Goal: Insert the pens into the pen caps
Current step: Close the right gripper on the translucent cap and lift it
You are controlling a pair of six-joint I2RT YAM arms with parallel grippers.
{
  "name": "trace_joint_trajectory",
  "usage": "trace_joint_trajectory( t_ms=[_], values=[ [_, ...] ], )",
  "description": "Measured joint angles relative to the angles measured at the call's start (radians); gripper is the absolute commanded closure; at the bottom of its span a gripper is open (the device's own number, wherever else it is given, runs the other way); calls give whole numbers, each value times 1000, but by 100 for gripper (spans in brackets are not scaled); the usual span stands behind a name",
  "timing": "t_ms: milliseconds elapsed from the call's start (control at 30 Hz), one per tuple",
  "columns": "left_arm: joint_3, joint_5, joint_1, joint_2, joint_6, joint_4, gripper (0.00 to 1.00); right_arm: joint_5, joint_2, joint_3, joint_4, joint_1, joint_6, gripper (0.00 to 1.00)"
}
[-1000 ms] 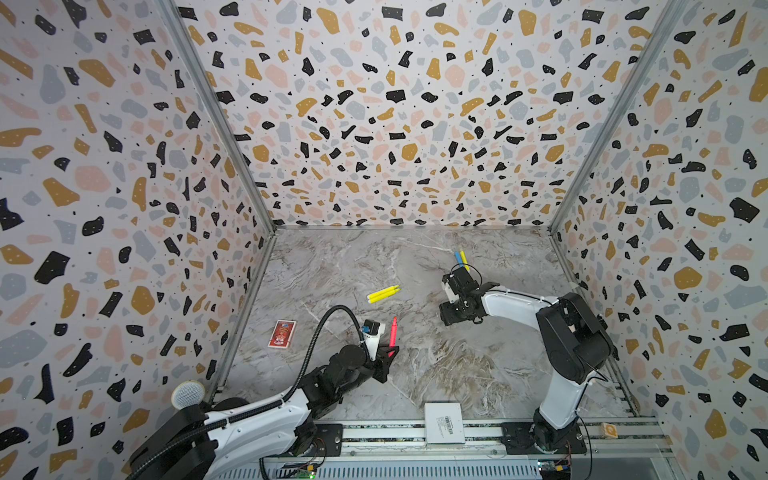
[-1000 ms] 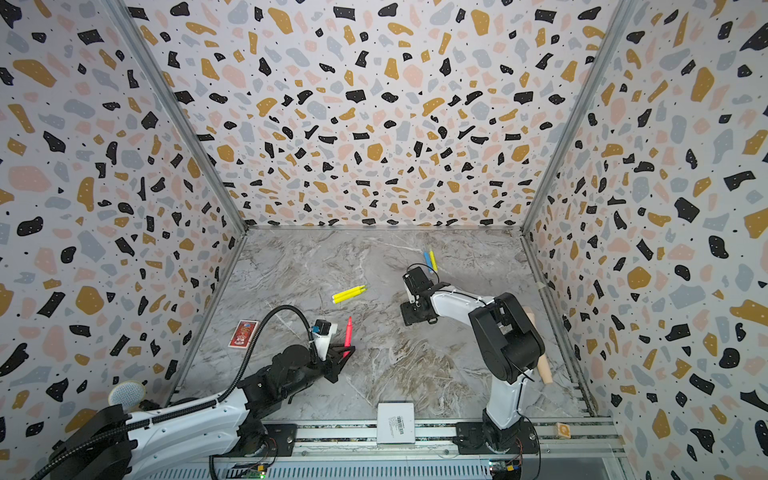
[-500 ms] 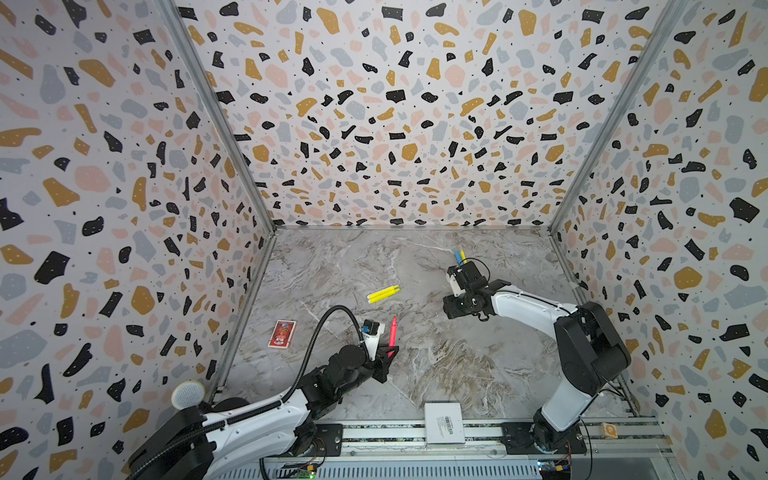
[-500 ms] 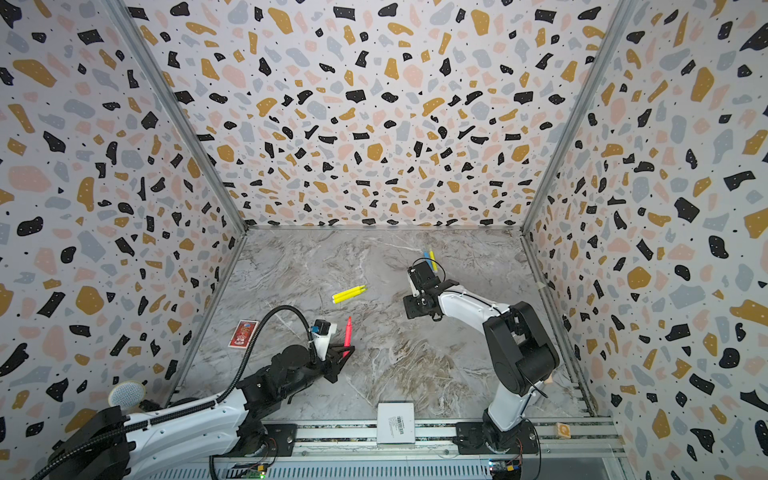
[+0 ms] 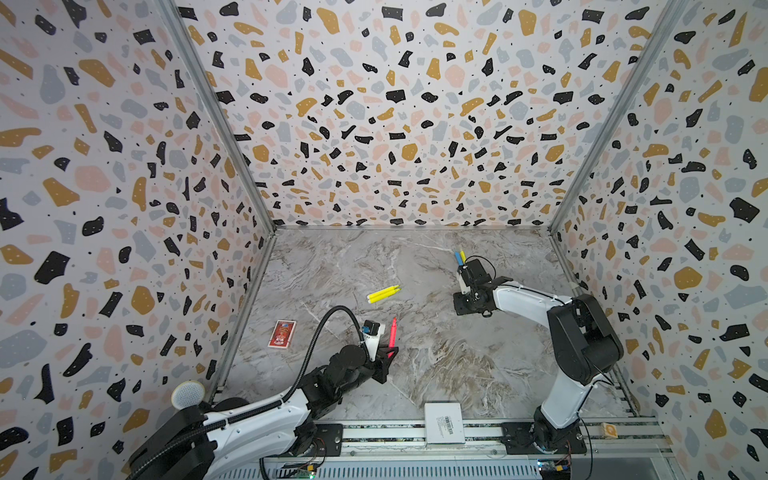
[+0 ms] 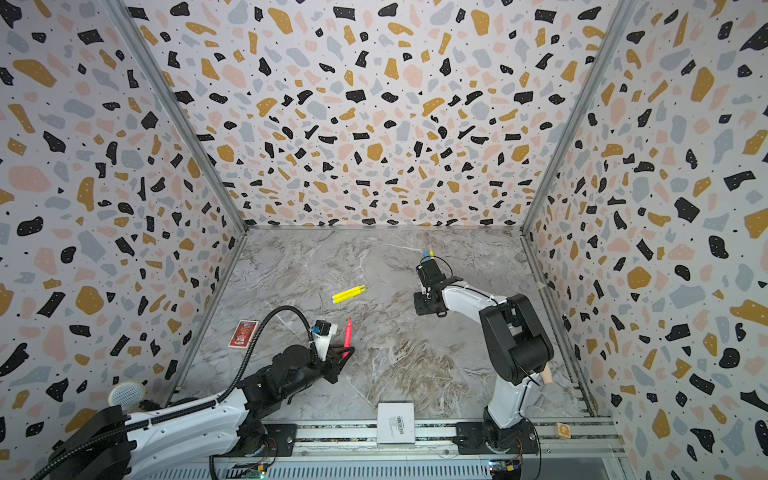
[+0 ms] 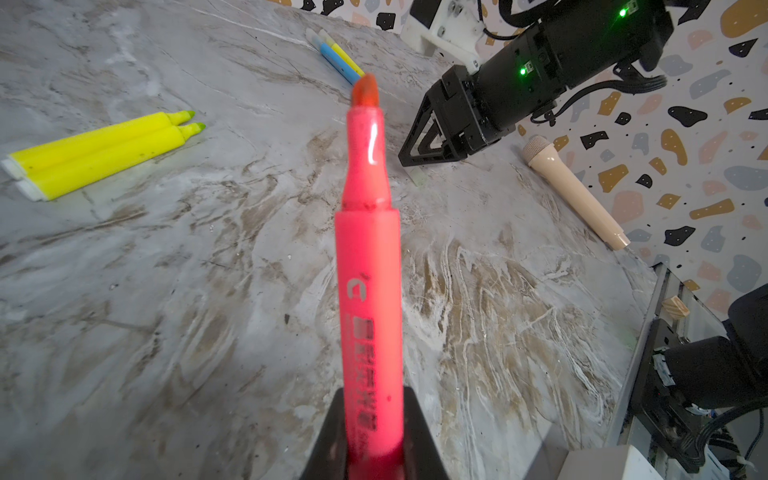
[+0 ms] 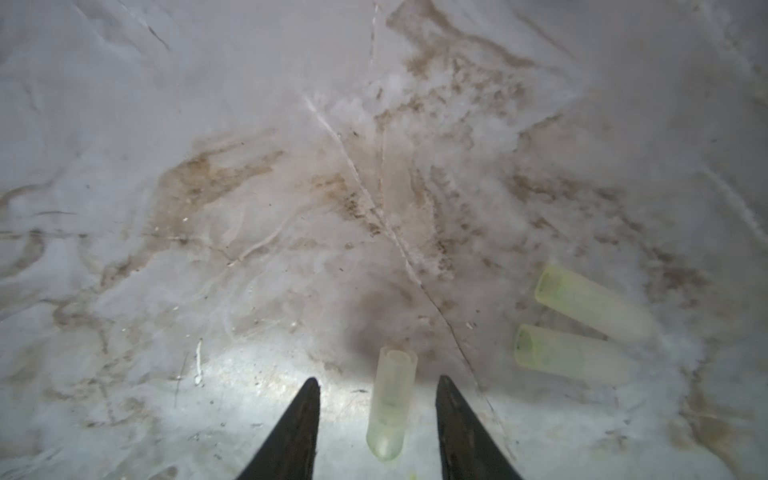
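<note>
My left end effector (image 5: 390, 354) is clamped tight on the lower barrel of the pink-red pen (image 7: 369, 266). The pen stands upright with its uncapped tip on top, above the near left part of the marble tabletop (image 5: 353, 257). My right end effector (image 8: 377, 380) points down at the tabletop farther back on the right. Its jaws stand partly apart with a clear pen cap (image 8: 390, 399) lying between them. A gap shows on each side, so nothing is gripped. Two more clear caps (image 8: 594, 303) lie near it. Two yellow pens (image 5: 383, 294) lie side by side, touching, mid-tabletop. A blue pen (image 7: 338, 66) and a third yellow pen (image 7: 343, 52) lie together near the back.
</note>
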Motion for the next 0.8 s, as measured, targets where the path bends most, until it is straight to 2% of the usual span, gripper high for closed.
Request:
trace_joint_trajectory(
  t_ms=[267,533,667,800],
  values=[
    [0,0,0,0,1,0,100,3,34,1,6,0,3,69],
    [0,0,0,0,1,0,100,4,36,-3,27,4,7,92],
    [0,0,0,0,1,0,100,-9,21,-26,53,13,4,95],
    [7,1,0,0,2,-3,100,-98,-56,-100,84,14,-6,95]
  ],
)
